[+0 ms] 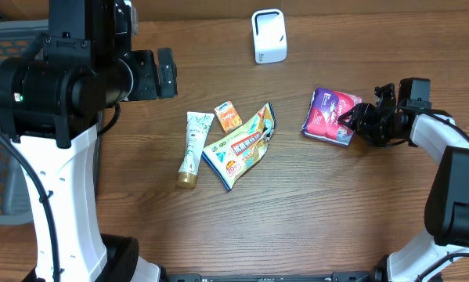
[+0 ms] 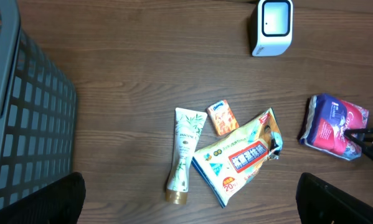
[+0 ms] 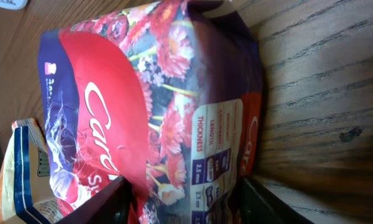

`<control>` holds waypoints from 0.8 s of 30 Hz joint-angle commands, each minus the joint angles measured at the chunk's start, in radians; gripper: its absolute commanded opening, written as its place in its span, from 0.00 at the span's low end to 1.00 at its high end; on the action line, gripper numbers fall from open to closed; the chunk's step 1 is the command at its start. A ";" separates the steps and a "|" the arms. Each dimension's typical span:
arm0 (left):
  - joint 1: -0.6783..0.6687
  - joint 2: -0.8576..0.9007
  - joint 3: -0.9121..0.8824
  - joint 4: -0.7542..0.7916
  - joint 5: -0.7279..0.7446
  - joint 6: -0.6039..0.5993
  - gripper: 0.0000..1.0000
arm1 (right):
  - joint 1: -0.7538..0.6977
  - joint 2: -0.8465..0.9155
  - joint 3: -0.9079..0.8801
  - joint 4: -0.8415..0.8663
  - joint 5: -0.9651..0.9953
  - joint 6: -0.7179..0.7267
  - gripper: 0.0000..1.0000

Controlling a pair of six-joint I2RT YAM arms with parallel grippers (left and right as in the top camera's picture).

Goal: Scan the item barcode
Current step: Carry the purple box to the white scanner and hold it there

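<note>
A purple and red flowered soft pack (image 1: 332, 116) lies flat on the wooden table at the right; it also shows in the left wrist view (image 2: 332, 124) and fills the right wrist view (image 3: 174, 112). My right gripper (image 1: 358, 119) reaches it from the right, low over the table. Its fingers press on both sides of the pack's near end (image 3: 183, 193), and the film bunches against the left finger (image 3: 111, 199). The white scanner (image 1: 268, 35) stands at the back centre. My left gripper (image 1: 165, 72) hangs high at the left, open and empty (image 2: 189, 208).
A white tube (image 1: 193, 147), a small orange box (image 1: 228, 116) and a yellow and blue snack bag (image 1: 240, 147) lie together in the middle. A grey slatted basket (image 2: 24, 124) stands at the far left edge.
</note>
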 commanded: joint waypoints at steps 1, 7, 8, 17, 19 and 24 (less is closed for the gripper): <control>0.000 0.003 0.008 0.002 0.009 0.005 1.00 | 0.010 -0.001 -0.021 0.008 0.010 0.024 0.44; 0.000 0.003 0.008 0.002 0.009 0.005 1.00 | 0.014 -0.001 -0.016 0.037 -0.039 0.077 0.15; 0.000 0.003 0.008 0.001 0.009 0.005 1.00 | 0.014 -0.001 -0.013 0.046 -0.058 0.078 0.04; 0.000 0.003 0.008 0.001 0.009 0.005 1.00 | 0.085 -0.001 0.138 0.160 -0.121 0.410 0.04; 0.000 0.003 0.008 0.002 0.009 0.005 1.00 | 0.113 -0.001 0.163 0.254 -0.136 0.500 0.04; 0.000 0.003 0.008 0.002 0.009 0.005 1.00 | 0.169 -0.001 0.179 0.557 -0.084 0.735 0.04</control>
